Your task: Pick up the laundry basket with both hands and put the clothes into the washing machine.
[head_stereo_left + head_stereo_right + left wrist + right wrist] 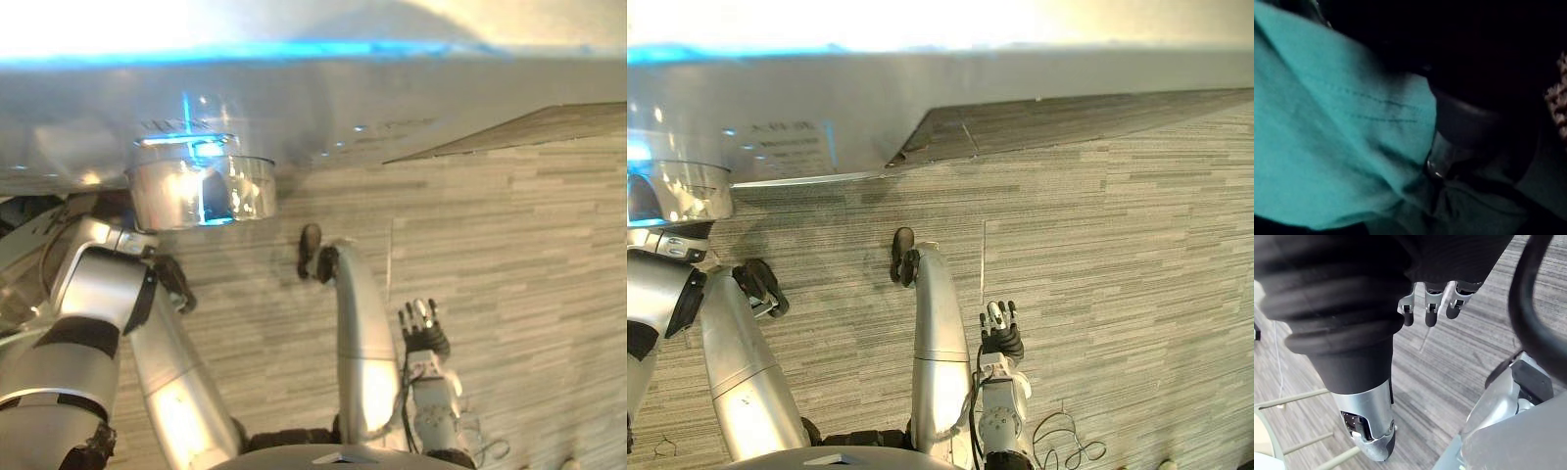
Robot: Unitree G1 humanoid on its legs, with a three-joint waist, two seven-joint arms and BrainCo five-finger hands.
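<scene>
A teal cloth [1332,132] lies close before my left wrist camera, in a dark space with a dark rounded shape [1469,127] beside it. The washing machine [313,108] is a grey-white body across the top of the eye views. Its shiny rounded glass door [196,191] stands out at the left. My left arm [93,284] reaches into the machine from the left edge, and its hand is hidden. My right hand [999,333] hangs low at my right side over the floor, open, with relaxed fingers [1430,313] holding nothing.
Grey striped carpet [1117,245] covers the floor in front of the machine and to the right. Thin pale green bars of a frame [1293,399] stand low beside my right arm.
</scene>
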